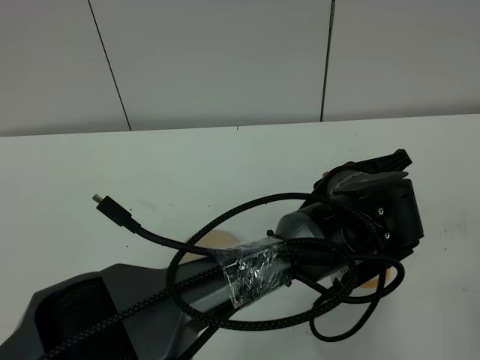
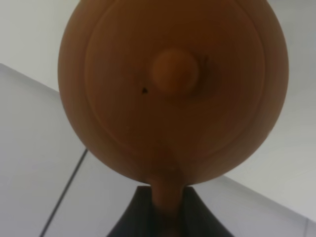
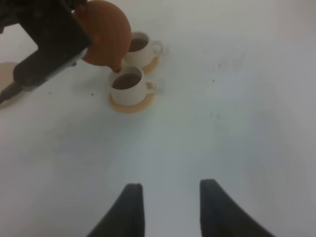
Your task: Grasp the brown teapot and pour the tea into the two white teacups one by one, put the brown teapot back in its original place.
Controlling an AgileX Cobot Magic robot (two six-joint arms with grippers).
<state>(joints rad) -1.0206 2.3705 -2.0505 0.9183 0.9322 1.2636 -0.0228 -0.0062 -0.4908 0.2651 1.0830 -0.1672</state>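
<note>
Left arm reaches across the white bench (image 1: 187, 165), cable bundle looped round it. Left claw (image 2: 168, 217) clamped shut on the loop handle of the round terracotta-orange clay teapot (image 3: 104, 33). Pot is airborne and tipped, spout down over the nearer of two small cream-white cylindrical teacups (image 3: 129, 86); wrist view is filled by the lid and its knob. Both cups, nearer and farther (image 3: 140, 49), hold dark reddish-brown tea (image 3: 126, 80), each on a round orange coaster (image 3: 131, 104), just beside each other. Pale beige trivet disc (image 1: 219, 241) peeks out behind the arm, mostly hidden. Right claw (image 3: 170, 207) hangs over bare bench well apart from the cups, fingers spread, nothing between them.
</note>
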